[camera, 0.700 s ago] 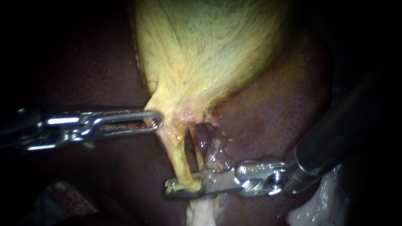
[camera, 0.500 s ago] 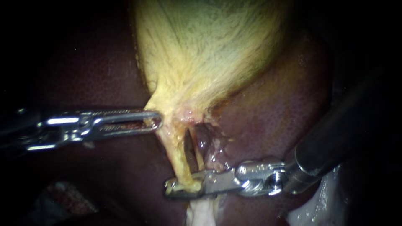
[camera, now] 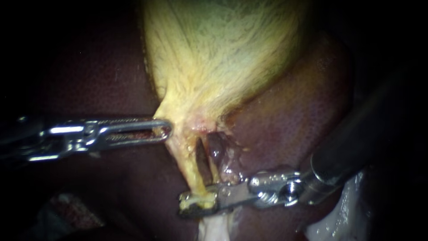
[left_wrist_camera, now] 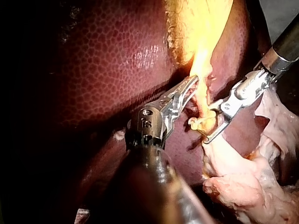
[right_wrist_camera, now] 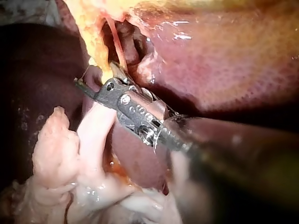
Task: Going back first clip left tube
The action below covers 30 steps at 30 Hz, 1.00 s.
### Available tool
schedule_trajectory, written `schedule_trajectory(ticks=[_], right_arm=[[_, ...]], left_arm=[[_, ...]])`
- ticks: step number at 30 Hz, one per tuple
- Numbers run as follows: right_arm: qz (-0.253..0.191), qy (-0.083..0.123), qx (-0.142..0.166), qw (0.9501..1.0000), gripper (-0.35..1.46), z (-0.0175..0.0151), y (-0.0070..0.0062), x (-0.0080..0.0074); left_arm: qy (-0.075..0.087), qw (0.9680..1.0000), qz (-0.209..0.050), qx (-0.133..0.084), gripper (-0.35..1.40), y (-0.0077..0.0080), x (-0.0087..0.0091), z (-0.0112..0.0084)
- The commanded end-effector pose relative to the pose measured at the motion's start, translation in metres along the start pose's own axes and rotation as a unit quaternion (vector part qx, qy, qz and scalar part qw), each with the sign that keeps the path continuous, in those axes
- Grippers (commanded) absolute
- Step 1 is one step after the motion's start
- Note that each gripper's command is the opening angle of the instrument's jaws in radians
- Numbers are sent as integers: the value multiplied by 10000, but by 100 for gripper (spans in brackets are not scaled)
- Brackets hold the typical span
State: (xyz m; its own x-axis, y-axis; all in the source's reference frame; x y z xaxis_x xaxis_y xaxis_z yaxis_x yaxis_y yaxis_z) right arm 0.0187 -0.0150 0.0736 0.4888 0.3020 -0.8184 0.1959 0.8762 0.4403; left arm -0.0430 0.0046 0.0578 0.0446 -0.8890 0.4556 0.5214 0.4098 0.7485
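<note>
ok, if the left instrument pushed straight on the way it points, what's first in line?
The gallbladder, at its narrow yellow neck: the left instrument has its tip right at that edge and seems to touch it. The liver lies beyond, though depth is hard to judge.

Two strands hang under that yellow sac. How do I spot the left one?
Find the pale yellow gallbladder against the dark liver. From its narrow lower end the left tube runs down to the right instrument. It is thick and yellow; the right tube is a thin thread.
</note>
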Motion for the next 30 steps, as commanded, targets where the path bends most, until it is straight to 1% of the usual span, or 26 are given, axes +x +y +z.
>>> schedule_trajectory(ticks=[1,3,8,14,20,30], right_arm=[[-118,40,-69,9999,60,0,1,2],[-192,46,-245,9995,60,-1,2,3],[-514,30,-305,9982,60,-8,5,6],[-634,26,-334,9974,60,-15,7,9],[-634,27,-351,9974,60,-23,5,8],[-642,15,-542,9965,60,-68,3,9]], left_arm=[[0,10000,5,-6,-35,0,1,1],[0,10000,6,-6,-35,1,1,0],[-1,10000,9,-6,-35,1,2,0],[-2,10000,14,-6,-35,1,4,-1],[-3,10000,17,-8,-35,1,5,-1],[-17,10000,30,-31,-35,2,10,3]])
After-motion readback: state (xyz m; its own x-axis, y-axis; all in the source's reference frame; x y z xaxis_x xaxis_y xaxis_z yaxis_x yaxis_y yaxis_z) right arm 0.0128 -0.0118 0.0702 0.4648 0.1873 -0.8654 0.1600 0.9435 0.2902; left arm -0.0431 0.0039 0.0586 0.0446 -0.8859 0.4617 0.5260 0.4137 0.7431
